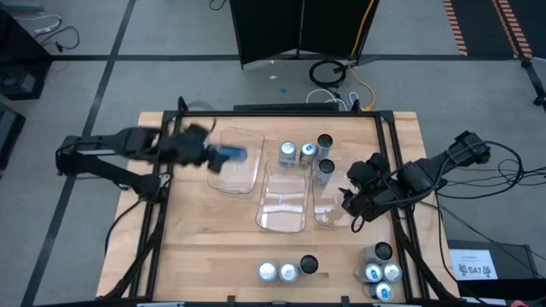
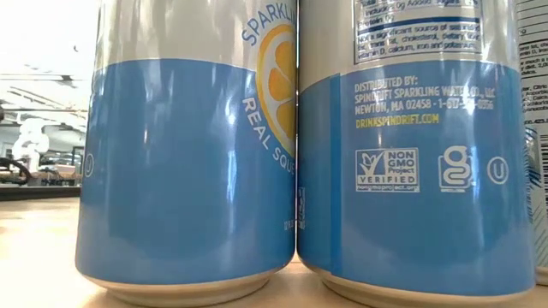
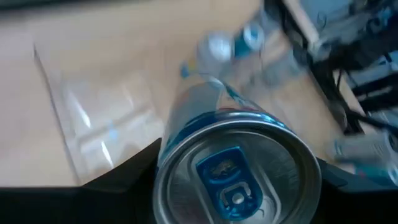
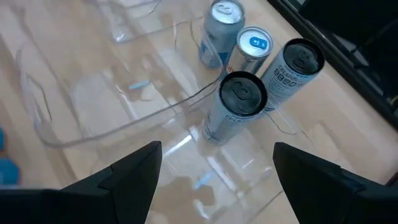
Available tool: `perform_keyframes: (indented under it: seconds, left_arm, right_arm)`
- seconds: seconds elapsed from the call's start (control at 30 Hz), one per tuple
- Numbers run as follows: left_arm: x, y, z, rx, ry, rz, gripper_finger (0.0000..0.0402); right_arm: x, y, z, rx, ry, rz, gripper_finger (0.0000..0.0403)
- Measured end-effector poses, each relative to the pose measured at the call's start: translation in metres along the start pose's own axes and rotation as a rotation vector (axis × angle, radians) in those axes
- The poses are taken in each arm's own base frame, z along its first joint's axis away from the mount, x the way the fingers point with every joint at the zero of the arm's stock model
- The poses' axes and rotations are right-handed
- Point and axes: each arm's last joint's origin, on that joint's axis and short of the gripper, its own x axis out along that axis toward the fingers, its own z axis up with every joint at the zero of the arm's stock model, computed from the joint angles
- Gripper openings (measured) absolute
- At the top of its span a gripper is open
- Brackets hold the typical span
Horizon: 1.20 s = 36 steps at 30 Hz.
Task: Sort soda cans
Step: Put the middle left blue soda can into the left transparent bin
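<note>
High view, left of centre: left gripper (image 1: 223,154) clamps a blue-tabbed silver soda can (image 1: 230,154) above a clear plastic tray (image 1: 243,177); the right wrist view shows the right gripper (image 4: 214,165) gaping empty.

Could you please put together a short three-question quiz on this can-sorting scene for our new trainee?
1. True or false: the left gripper holds a blue-tabbed can over the left tray.
2. Which tray already has a can standing in it? A) left B) middle C) right
3. What colour is the top of the dark-topped can nearest ahead of the right gripper?

Key:
1. True.
2. C, the right tray.
3. Black; the right gripper is open and empty.
</note>
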Motion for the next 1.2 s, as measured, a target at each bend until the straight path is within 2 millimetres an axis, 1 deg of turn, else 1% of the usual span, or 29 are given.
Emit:
perform_keyframes:
  seconds: [0.1,0.2,0.27,0.33,0.47,0.6,0.77,0.93,1.1,1.2]
  left_arm:
    - [0.034,0.012,0.034,0.064,0.029,-0.013,0.0255]
    - [0.074,0.037,0.064,0.088,0.132,-0.019,0.0255]
    - [0.095,0.055,0.078,0.089,0.229,0.01,0.0255]
    - [0.108,0.068,0.088,0.107,0.307,0.066,0.0255]
    - [0.116,0.078,0.103,0.199,0.348,0.145,0.0255]
    - [0.128,0.082,0.105,0.251,0.378,0.175,0.0255]
    - [0.147,0.087,0.089,0.297,0.495,0.268,0.0255]
    - [0.156,0.093,0.077,0.311,0.499,0.33,0.0255]
    - [0.169,0.1,0.068,0.288,0.468,0.326,0.0255]
    - [0.172,0.103,0.064,0.268,0.479,0.336,0.0256]
  right_arm:
    - [0.001,-0.001,0.002,0.079,-0.003,-0.002,0.0302]
    - [0.002,-0.001,0.002,0.134,-0.004,-0.001,0.0302]
    - [0.002,-0.001,0.002,0.177,-0.004,-0.001,0.0302]
    - [0.002,-0.001,0.002,0.224,-0.004,-0.001,0.0302]
    - [0.002,-0.001,0.002,0.302,-0.01,-0.003,0.0302]
    - [0.002,-0.001,0.003,0.351,-0.034,-0.011,0.0302]
    - [0.001,-0.002,0.004,0.405,-0.079,-0.026,0.0302]
    - [0.001,-0.002,0.005,0.432,-0.09,-0.026,0.0302]
    - [0.001,-0.001,0.005,0.434,-0.09,-0.026,0.0302]
    - [0.001,-0.002,0.005,0.453,-0.091,-0.025,0.0302]
